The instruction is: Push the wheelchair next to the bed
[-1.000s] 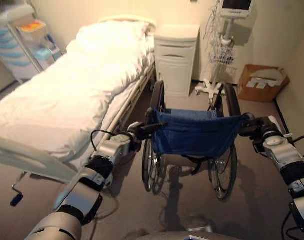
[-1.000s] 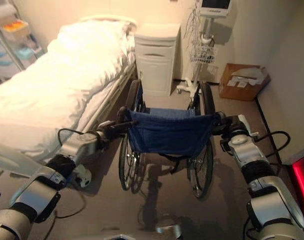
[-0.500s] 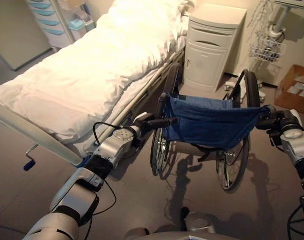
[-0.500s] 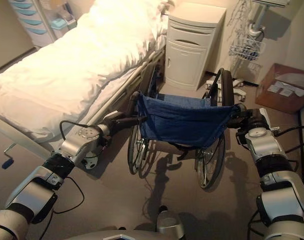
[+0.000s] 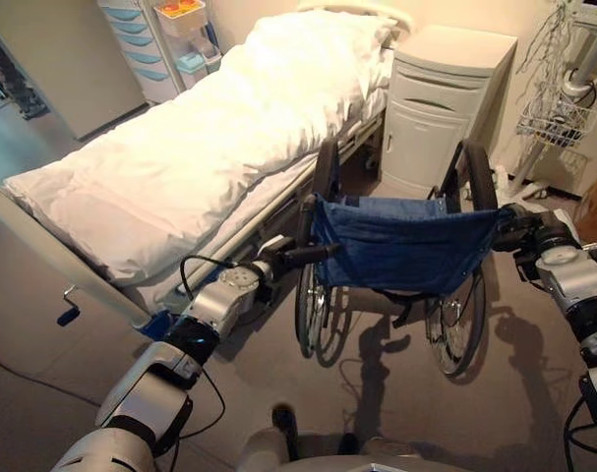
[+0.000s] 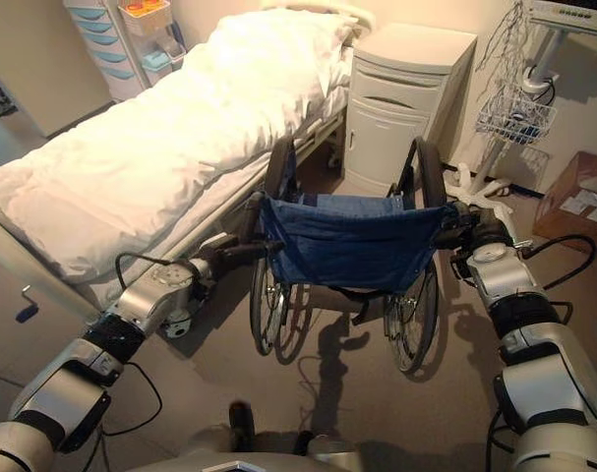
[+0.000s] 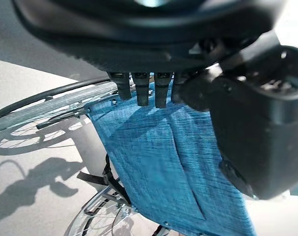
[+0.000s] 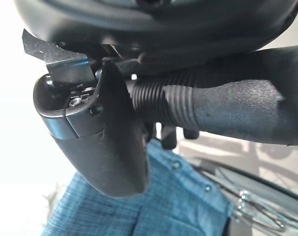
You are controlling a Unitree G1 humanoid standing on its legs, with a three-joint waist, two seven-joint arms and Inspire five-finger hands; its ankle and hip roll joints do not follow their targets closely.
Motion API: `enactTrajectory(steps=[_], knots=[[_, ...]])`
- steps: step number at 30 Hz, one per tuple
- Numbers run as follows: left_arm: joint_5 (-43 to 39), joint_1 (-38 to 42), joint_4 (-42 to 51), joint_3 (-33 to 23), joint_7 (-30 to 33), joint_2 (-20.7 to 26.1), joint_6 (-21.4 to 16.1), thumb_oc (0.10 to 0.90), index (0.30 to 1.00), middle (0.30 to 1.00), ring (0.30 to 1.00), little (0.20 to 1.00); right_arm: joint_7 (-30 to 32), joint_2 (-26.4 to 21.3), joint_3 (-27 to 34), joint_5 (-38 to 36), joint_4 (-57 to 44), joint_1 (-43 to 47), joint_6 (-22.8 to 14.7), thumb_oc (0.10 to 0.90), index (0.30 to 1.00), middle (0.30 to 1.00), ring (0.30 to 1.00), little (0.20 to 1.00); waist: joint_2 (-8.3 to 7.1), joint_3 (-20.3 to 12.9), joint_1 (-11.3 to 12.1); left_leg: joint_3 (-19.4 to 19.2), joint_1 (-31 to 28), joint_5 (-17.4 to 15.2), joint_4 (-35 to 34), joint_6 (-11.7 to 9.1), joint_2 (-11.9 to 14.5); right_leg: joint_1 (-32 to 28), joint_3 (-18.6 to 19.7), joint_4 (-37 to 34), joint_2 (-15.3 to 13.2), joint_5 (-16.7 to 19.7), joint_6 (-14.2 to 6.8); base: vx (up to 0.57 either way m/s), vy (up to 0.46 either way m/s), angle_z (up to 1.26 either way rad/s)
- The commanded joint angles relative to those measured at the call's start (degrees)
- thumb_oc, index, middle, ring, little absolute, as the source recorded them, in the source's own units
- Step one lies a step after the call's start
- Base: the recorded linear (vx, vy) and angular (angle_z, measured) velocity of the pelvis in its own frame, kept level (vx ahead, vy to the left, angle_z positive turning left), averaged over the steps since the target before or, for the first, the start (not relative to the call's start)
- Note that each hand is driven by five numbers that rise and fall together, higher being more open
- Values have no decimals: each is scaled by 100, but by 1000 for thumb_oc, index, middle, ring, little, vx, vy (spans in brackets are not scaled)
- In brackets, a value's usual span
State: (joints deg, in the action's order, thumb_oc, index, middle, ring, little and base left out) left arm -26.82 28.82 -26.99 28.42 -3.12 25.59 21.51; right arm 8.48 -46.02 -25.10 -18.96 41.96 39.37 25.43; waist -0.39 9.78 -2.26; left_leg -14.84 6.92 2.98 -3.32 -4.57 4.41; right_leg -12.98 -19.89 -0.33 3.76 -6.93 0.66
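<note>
Nearest, the left hand is open and the right hand has fingers clenched round one of the two push handles of the single wheelchair, which stands just beside the one bed. Likely heavy but free-rolling; its blue sling back is soft, so the stiff handles are the hold. Beyond stands one bedside cabinet.

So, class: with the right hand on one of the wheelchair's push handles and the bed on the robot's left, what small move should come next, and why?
Probably a short push forward, veering slightly left. The left hand is open and the right hand grips a push handle. The wheelchair already stands close beside the bed, facing the bedside cabinet, with floor still free ahead of its wheels.
</note>
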Motion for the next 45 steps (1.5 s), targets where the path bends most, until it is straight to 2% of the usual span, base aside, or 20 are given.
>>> enactTrajectory(steps=[1, 2, 3, 6, 10, 14, 18, 20, 23, 24, 26, 29, 36, 37, 38, 39, 42, 43, 44, 45], knots=[[-186, 458, 584, -194, 139, 200, -688, 400, 300, 300, 300, 300, -793, 789, -33, -389, -592, 850, -1352, 400, 300, 300, 300, 300, -20, -398, 712, 195, 172, 696, 271, 20, -115, -605, 1250, 218, -368, -203, -365, 427, 129, -83], [-222, 455, 542, -233, 144, 213, -681, 400, 300, 300, 300, 300, -852, 796, -30, -388, -553, 856, -1361, 400, 300, 300, 300, 300, -25, -423, 730, 191, 166, 621, 333, 61, -124, -616, 1244, 227, -410, -217, -394, 388, 113, -102], [-251, 498, 399, -276, 130, 205, -693, 400, 300, 300, 300, 300, -931, 828, 5, -309, -492, 810, -1384, 400, 300, 300, 300, 300, -91, -452, 762, 205, 160, 339, 567, 110, -195, -669, 1131, 334, -587, -348, -473, 359, 98, -98], [-178, 696, 209, -259, 16, 228, -689, 400, 300, 300, 300, 300, -893, 867, 68, -233, -417, 711, -1477, 400, 300, 300, 300, 300, -140, -440, 856, 176, 321, 121, 1035, 277, -241, -622, 894, 537, -769, -322, -589, 226, 91, -73], [3, 900, 171, -135, 29, 216, -650, 400, 300, 300, 300, 300, -727, 961, 127, -192, -546, 477, -1472, 400, 300, 300, 300, 300, -278, -456, 919, 249, 286, -128, 1297, 537, -585, -399, 686, 1467, -1215, 281, -883, 256, 150, -40], [60, 912, 177, -190, 217, 117, -590, 400, 300, 300, 300, 300, -700, 1094, 196, -51, -840, 134, -1318, 400, 300, 300, 300, 300, -155, -447, 806, 407, -172, -357, 1188, 731, -787, 257, 699, 3100, -1642, 941, -858, 296, 230, 31], [159, 918, -5, -355, 287, 49, -637, 400, 300, 300, 300, 300, -699, 1330, 119, -33, -886, 193, -1052, 400, 300, 300, 300, 300, -74, -425, 745, 391, -619, -480, 1038, 757, -818, 568, 365, 2743, -1806, 821, -744, 274, 40, -15], [181, 816, 37, -489, 359, 163, -706, 400, 300, 300, 300, 300, -836, 1379, 79, -12, -1054, 174, -970, 400, 300, 300, 300, 300, -33, -351, 660, 363, -993, -556, 897, 686, -779, 975, 91, 1957, -1702, 751, -732, 208, -88, -18], [166, 591, 226, -587, 531, 272, -818, 400, 300, 300, 300, 300, -941, 1319, 26, -64, -1429, -35, -977, 400, 300, 300, 300, 300, -75, -246, 464, 400, -1241, -719, 805, 668, -848, 1487, 89, 1152, -1394, 920, -824, 181, -123, -3], [166, 448, 352, -667, 640, 327, -852, 400, 300, 300, 300, 300, -1030, 1260, 12, -131, -1674, -174, -979, 400, 300, 300, 300, 300, -164, -194, 314, 455, -1384, -854, 771, 699, -988, 1877, 105, 771, -1267, 1316, -957, 207, -124, 3], [226, 361, 379, -744, 686, 306, -880, 400, 300, 300, 300, 300, -1120, 1291, 26, -131, -1788, -274, -980, 400, 300, 300, 300, 300, -178, -133, 199, 571, -1537, -996, 762, 752, -1048, 2115, 266, 782, -1174, 1479, -996, 231, -148, 53], [330, 351, 233, -822, 680, 235, -948, 400, 300, 300, 300, 300, -1268, 1369, 89, -88, -1798, -372, -996, 400, 300, 300, 300, 300, -150, -157, 52, 736, -1608, -1034, 750, 807, -1044, 2155, 612, 910, -1028, 1348, -911, 154, -152, 70], [319, 431, -101, -897, 720, 221, -980, 400, 300, 300, 300, 300, -1443, 1486, 141, -9, -1965, -723, -1082, 400, 300, 300, 300, 300, -78, -389, -93, 539, -1655, -1128, 914, 700, -875, 1705, 537, 937, -822, 876, -649, 108, -187, 38], [296, 403, -104, -925, 702, 250, -997, 400, 300, 300, 300, 300, -1458, 1480, 156, -3, -2023, -786, -1073, 467, 401, 401, 401, 401, -77, -395, -114, 496, -1684, -1172, 956, 694, -843, 1693, 519, 964, -820, 833, -627, 64, -136, 5], [309, 368, -97, -952, 699, 260, -1009, 400, 300, 300, 300, 300, -1440, 1484, 182, 21, -2071, -849, -1069, 707, 761, 761, 761, 761, -81, -398, -143, 401, -1718, -1226, 1030, 682, -785, 1672, 487, 983, -822, 793, -597, 57, -114, 7], [308, 355, -93, -959, 711, 259, -1012, 400, 300, 300, 300, 300, -1433, 1487, 194, 31, -2087, -871, -1075, 800, 900, 900, 900, 900, -82, -399, -154, 363, -1727, -1249, 1065, 676, -761, 1662, 472, 988, -822, 780, -585, 51, -109, 8], [304, 308, -32, -1007, 742, 275, -960, 400, 300, 300, 300, 300, -1349, 1446, 297, 7, -2280, -1024, -1042, 800, 900, 900, 900, 900, -98, -397, -198, 155, -1720, -1255, 1489, 519, -573, 1499, 333, 930, -828, 692, -469, 22, -85, 8], [320, 284, -35, -1022, 755, 275, -973, 433, 349, 349, 349, 349, -1326, 1430, 322, 21, -2317, -1050, -1061, 800, 900, 900, 900, 900, -100, -388, -188, 168, -1663, -1186, 1639, 467, -544, 1467, 322, 912, -826, 674, -440, 1, -45, 11], [325, 280, -36, -1025, 757, 275, -975, 560, 540, 540, 540, 540, -1322, 1428, 326, 26, -2322, -1054, -1064, 800, 900, 900, 900, 900, -100, -387, -186, 172, -1652, -1177, 1664, 459, -540, 1463, 320, 909, -826, 671, -436, -5, -30, 17], [377, 227, -58, -1067, 763, 279, -992, 800, 900, 900, 900, 900, -1305, 1388, 360, 47, -2386, -1071, -1110, 800, 900, 900, 900, 900, -94, -364, -162, 230, -1558, -1010, 1822, 367, -496, 1371, 353, 850, -808, 652, -401, -2, 2, 17]])
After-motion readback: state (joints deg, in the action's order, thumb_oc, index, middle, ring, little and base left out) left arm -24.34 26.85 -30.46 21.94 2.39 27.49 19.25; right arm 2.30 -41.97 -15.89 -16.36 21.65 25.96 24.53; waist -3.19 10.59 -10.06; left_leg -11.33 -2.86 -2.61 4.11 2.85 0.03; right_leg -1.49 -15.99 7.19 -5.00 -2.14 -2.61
